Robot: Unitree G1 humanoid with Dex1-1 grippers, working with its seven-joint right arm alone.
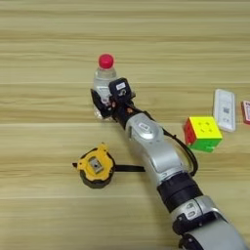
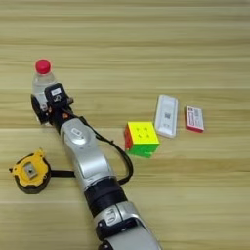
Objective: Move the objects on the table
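Observation:
A clear bottle (image 1: 104, 77) with a red cap stands upright left of the table's middle. My right gripper (image 1: 106, 101) reaches it from the near right, its two black fingers pressed against either side of the bottle's lower body, which they partly hide. Nearer to me on the left lies the yellow-black tape measure (image 1: 96, 166), its black strap running under my silver forearm. To the right of the arm sits the multicoloured puzzle cube (image 2: 141, 139). Behind it lie the flat white device (image 2: 166, 114) and the small red-white box (image 2: 194, 118).
The light wooden table (image 2: 146, 44) fills both views. My forearm crosses it on a slant from the bottom right up to the bottle, between the tape measure and the cube.

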